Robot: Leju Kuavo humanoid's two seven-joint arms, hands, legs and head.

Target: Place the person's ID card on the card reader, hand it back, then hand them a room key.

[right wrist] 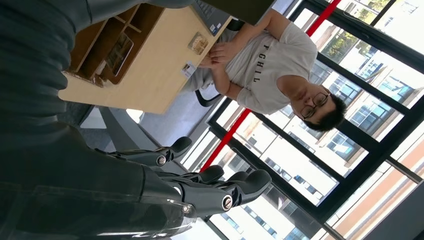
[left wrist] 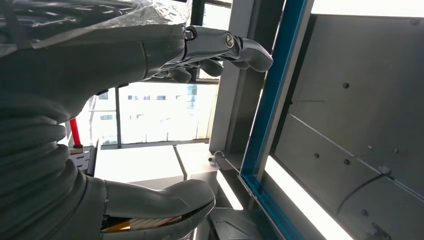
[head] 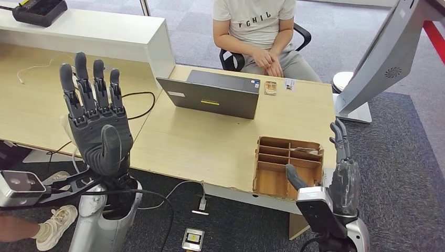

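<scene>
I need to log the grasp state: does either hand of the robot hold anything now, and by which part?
Nothing is held. The left hand is raised with its fingers spread and empty; the right hand stands open beside the wooden organizer, touching nothing.

The desk is pale matt wood laminate; the compartment tray is raw brown plywood; the laptop is smooth grey metal.

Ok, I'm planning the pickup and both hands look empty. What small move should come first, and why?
Probably reach the right hand forward toward the ID card at the desk's far edge. Both it and the raised left hand are open and empty, and the card lies flat in front of the seated person, nearer the right side.
</scene>
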